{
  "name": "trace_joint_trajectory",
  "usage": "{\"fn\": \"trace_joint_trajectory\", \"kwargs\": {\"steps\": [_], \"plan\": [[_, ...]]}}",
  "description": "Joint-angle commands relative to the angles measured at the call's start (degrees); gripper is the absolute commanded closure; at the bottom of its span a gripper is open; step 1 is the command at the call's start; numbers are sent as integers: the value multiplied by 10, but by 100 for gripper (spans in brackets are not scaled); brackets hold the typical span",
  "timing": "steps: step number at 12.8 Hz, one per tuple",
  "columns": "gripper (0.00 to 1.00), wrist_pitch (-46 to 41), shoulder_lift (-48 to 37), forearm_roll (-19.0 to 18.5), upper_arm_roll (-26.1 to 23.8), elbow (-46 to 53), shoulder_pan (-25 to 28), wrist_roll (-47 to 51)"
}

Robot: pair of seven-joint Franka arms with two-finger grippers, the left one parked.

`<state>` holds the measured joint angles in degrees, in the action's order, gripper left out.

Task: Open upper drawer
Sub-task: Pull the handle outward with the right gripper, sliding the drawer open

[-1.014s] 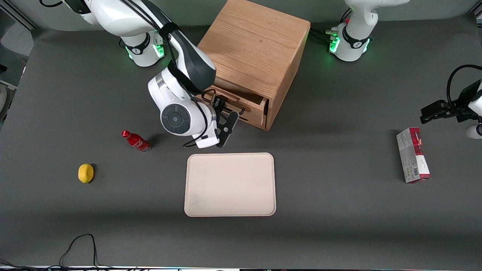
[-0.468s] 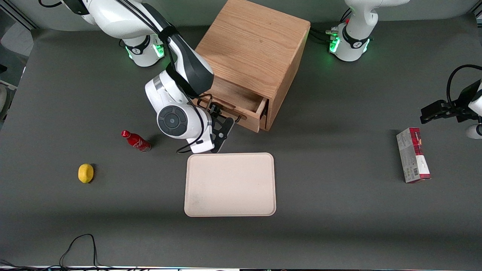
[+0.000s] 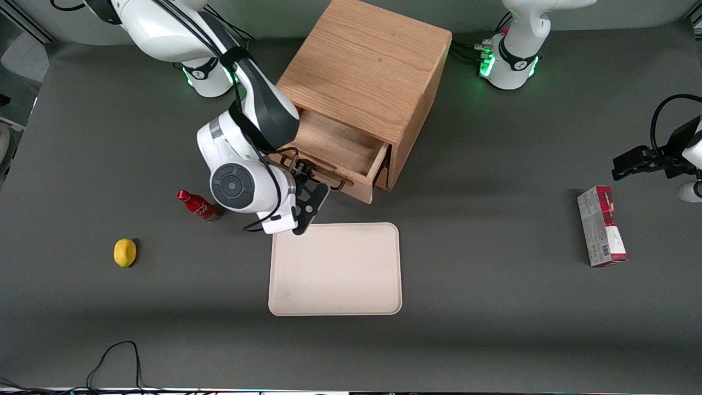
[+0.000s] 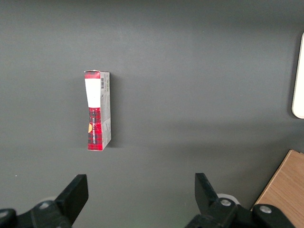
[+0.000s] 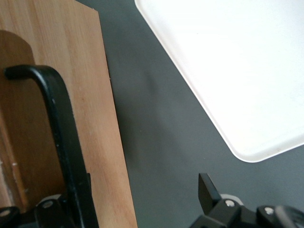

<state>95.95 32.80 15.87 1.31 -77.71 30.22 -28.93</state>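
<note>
The oak cabinet stands at the back of the table. Its upper drawer is pulled partly out toward the front camera, and its bare wooden inside shows. My right gripper is at the drawer front, by the black wire handle, just above the tray's nearest corner. In the right wrist view the gripper is open. The handle runs down against one finger, in front of the oak drawer front. The other finger hangs free over the dark table. The lower drawer is hidden under the upper one.
A beige tray lies nearer the front camera than the cabinet; its corner shows in the right wrist view. A red bottle and a lemon lie toward the working arm's end. A red-and-white box lies toward the parked arm's end.
The upper drawer has slid farther out of the cabinet toward the front camera. My right gripper has moved with its handle toward the tray.
</note>
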Motion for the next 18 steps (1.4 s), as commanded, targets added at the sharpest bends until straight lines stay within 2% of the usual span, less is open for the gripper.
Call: {"fn": "trace_joint_trajectory", "kwargs": {"steps": [1, 14, 18], "plan": [[0, -6, 12, 0, 0, 31, -5, -10], [0, -3, 48, 16, -4, 84, -43, -14], [0, -3, 60, 47, -4, 101, -58, -14]]}}
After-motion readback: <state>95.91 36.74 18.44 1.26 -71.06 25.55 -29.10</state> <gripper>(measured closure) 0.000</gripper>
